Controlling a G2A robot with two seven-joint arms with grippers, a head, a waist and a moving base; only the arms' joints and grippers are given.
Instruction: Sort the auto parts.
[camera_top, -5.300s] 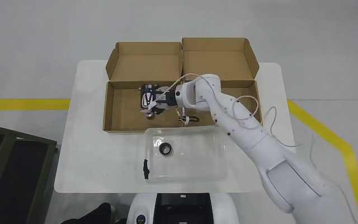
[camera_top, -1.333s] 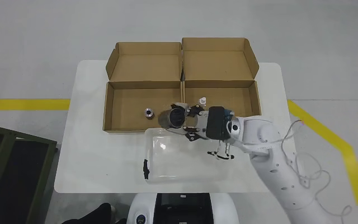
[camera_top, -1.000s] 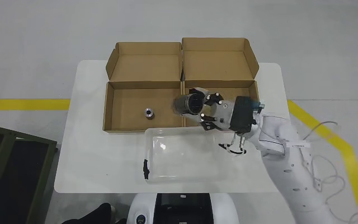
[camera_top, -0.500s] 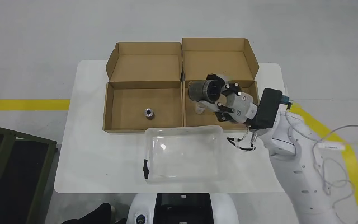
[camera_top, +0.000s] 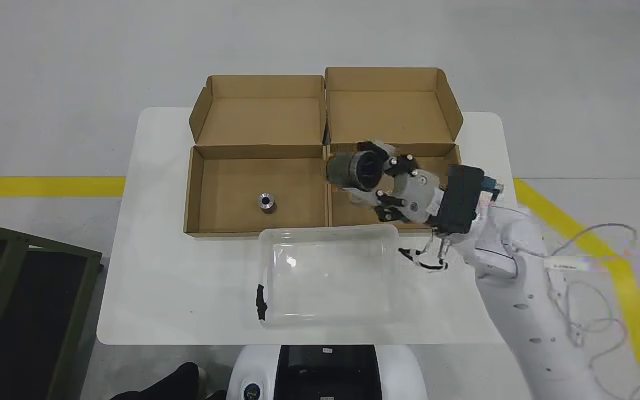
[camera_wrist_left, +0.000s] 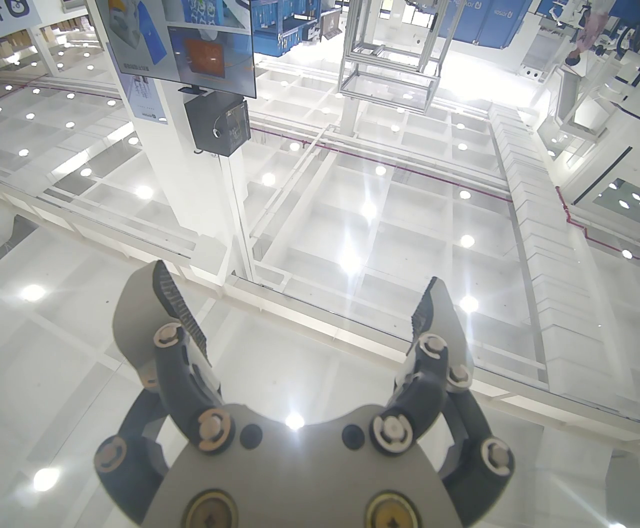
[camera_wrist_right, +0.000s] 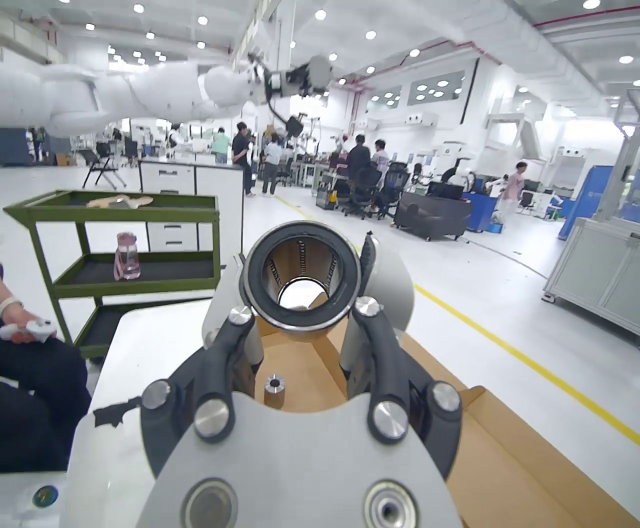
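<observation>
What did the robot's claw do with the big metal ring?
The right claw took the metal ring out of the clear bin and carried it over the right box, where it holds it now. The small part stayed in the left box; boxes and bin did not move.

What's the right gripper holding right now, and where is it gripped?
The right gripper holds a metal sleeve, clamped across its outer wall with the bore clear. The left gripper is open and empty.

The hollow metal cylinder (camera_wrist_right: 300, 316) is dark grey with a black rim; the open cardboard boxes (camera_top: 225, 205) are plain brown, the table (camera_top: 160, 270) white.
</observation>
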